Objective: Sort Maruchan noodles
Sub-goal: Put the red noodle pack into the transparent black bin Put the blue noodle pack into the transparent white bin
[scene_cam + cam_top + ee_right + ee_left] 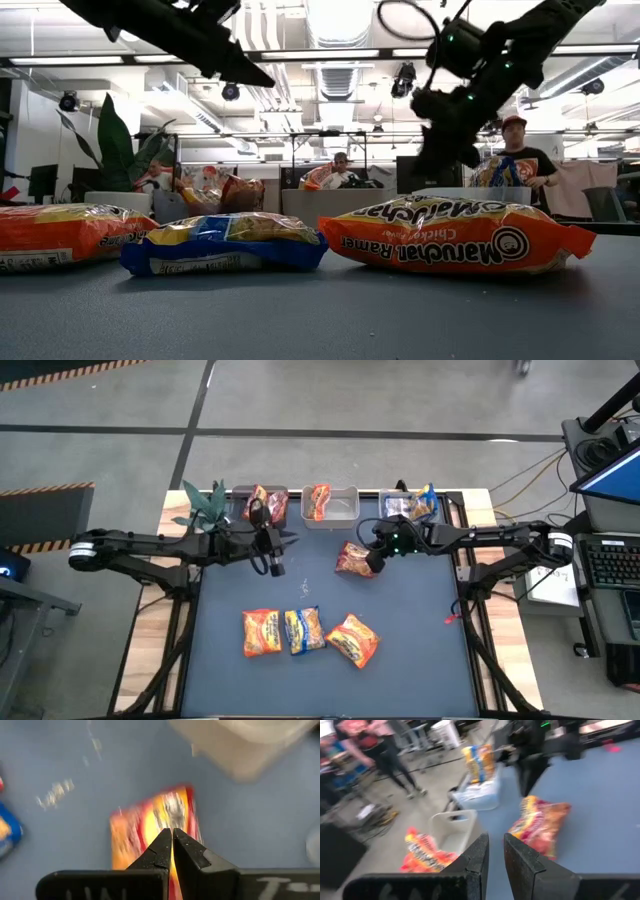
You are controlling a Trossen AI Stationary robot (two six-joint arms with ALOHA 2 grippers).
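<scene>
Three Maruchan noodle packets lie flat in a row near the table's front: orange [262, 632], blue-and-yellow [303, 630], orange [353, 641]. A red-and-yellow packet [352, 558] lies flat mid-table. My right gripper [372, 563] hangs shut just above its right end, slanting down; the right wrist view shows the packet [145, 827] beyond the closed tips [172, 832]. My left gripper [274, 567] hovers left of mid-table, narrowly open [496, 842], with nothing between its fingers. More packets sit in the bins at the far edge.
Three clear bins line the far edge. The left one [285, 495] holds dark red packets, the middle one [345, 507] an orange one, the right one [398, 510] blue ones. A plant [205, 505] stands at the far left corner. People [515, 160] are beyond the table.
</scene>
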